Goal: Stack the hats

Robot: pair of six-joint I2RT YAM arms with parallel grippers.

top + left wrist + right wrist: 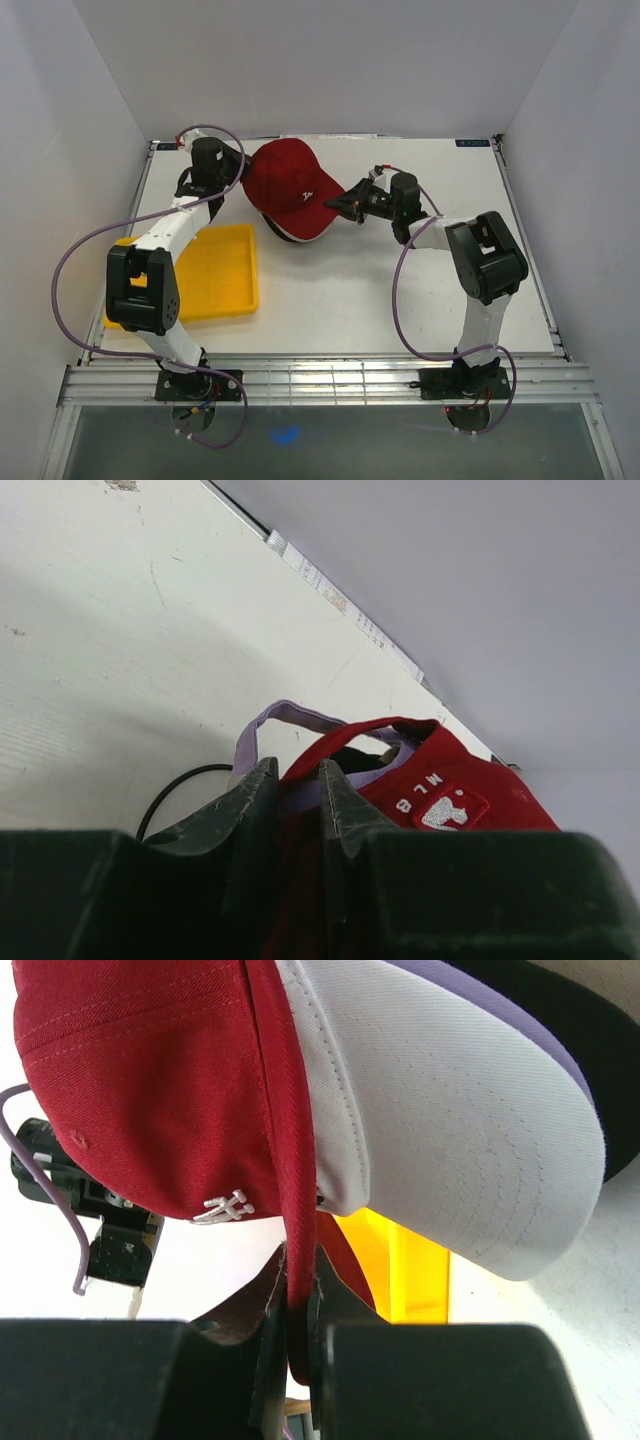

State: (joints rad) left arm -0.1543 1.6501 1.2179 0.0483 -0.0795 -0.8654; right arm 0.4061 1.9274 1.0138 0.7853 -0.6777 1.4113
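A dark red cap [288, 185] sits on top of the pile of hats at the back middle of the table. My left gripper [238, 172] is closing on the red cap's rear edge [300, 780], beside the lavender cap's strap [262, 725]. My right gripper [340, 205] is shut on the red cap's brim [296, 1210]. Under the red cap the right wrist view shows a white brim [450, 1130], a lavender edge [500, 1015] and a black brim [580, 1030]. A dark brim edge [290, 235] shows below the pile. The tan cap is hidden.
A yellow tray [215, 270] lies at the front left, also showing yellow in the right wrist view [400, 1270]. A black wire [170, 790] curves on the table by the left fingers. White walls close the table at the back and sides.
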